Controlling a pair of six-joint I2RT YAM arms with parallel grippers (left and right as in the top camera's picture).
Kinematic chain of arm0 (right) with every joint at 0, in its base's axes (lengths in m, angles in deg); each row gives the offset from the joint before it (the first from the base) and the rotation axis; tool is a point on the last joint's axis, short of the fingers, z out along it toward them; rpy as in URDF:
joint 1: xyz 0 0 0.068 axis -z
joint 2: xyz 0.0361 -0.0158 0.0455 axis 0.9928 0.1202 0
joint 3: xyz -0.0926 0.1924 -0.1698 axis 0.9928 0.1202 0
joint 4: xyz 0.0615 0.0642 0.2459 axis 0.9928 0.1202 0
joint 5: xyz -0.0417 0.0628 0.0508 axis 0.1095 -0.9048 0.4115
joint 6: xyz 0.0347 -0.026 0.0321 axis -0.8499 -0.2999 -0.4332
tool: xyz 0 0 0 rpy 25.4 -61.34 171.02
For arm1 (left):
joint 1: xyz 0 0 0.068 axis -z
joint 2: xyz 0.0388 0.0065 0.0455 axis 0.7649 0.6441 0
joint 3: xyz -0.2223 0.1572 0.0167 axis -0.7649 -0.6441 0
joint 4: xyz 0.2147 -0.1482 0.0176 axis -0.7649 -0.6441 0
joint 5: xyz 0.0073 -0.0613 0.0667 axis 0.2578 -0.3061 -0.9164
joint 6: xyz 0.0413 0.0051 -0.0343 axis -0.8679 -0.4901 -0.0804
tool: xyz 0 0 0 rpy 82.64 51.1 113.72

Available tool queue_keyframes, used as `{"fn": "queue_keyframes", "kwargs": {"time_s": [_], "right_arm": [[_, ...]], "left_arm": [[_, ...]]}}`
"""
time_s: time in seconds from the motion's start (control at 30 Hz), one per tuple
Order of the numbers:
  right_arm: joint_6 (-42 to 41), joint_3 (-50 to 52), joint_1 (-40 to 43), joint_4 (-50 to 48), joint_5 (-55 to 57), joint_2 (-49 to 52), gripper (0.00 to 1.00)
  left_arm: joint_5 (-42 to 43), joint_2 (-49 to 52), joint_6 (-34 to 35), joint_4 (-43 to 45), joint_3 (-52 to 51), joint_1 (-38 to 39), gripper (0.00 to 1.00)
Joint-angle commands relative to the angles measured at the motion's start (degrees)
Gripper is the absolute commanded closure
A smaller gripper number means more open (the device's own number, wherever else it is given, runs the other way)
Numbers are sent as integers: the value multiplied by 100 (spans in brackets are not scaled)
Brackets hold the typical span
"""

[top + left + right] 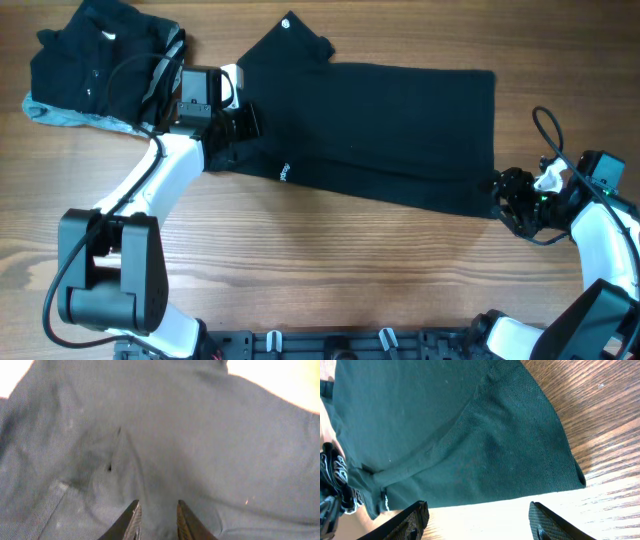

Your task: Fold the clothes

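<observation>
Black shirt [390, 130] spread flat on the surface [330, 270], one arm at each end.
The shirt lay across the middle of the surface, with the folded stack [95, 65] at the far left corner. The left fingers [129, 522] were slightly open and empty above the shirt's left end. The right fingers [407, 520] stood released, wide apart, at the shirt's near right corner.

Matt black knit cloth shirt [380, 130] on grained wooden table [300, 260]

Robot lab bench: wood-grain table [330, 260], black mounting rail [330, 345].
</observation>
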State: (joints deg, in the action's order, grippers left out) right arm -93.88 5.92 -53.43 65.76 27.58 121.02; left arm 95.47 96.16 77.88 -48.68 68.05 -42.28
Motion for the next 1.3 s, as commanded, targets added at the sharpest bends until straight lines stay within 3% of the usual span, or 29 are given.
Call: {"fn": "queue_keyframes", "kwargs": {"time_s": [0.0, 0.13, 0.2, 0.27, 0.3, 0.4, 0.43, 0.57, 0.73, 0.87, 0.93, 0.97, 1.07, 1.13, 1.23, 1.27], "right_arm": [[111, -59, -24, -26, -26, 15, 31], [111, -59, -24, -22, -28, 15, 31], [114, -59, -24, -4, -28, 15, 31], [109, -59, -24, -9, -28, 15, 31], [109, -59, -24, -7, -28, 15, 31], [107, -59, -24, -7, -28, 15, 31], [109, -59, -24, -7, -28, 15, 31], [111, -59, -24, -9, -28, 15, 31], [76, -59, -24, -90, -26, 15, 30], [-37, -59, -24, -186, -7, 15, 30], [-39, -59, -24, -203, -7, 15, 30], [-37, -59, -24, -201, -9, 15, 30], [-37, -59, -24, -190, -11, 15, 30], [-35, -59, -24, -181, -9, 15, 30], [-37, -59, -24, -195, -9, 15, 30], [-37, -59, -24, -192, -9, 15, 30]], "left_arm": [[-328, 31, -24, -420, 76, 26, 55], [-772, 590, -44, -258, 68, 26, 41], [-739, 782, -42, -42, 68, 28, 43], [-640, 785, -44, 221, 68, 28, 51], [-638, 785, -42, 302, 68, 26, 59], [-109, 780, -39, 455, 70, 26, 95], [186, 769, -15, 560, 79, 26, 96], [717, 597, 612, 1032, 151, 26, 96], [673, 601, 1147, 1620, 149, 140, 93], [337, 603, 1145, 1899, 149, 487, 91], [39, 603, 1143, 1906, 149, 579, 35], [24, 601, 1139, 1867, 149, 570, 30], [26, 472, 1121, 1239, 151, 413, 39], [37, 361, 964, 166, 149, 341, 52], [94, 372, 817, -892, 149, 396, 53], [175, 372, 822, -966, 149, 415, 58]]}}
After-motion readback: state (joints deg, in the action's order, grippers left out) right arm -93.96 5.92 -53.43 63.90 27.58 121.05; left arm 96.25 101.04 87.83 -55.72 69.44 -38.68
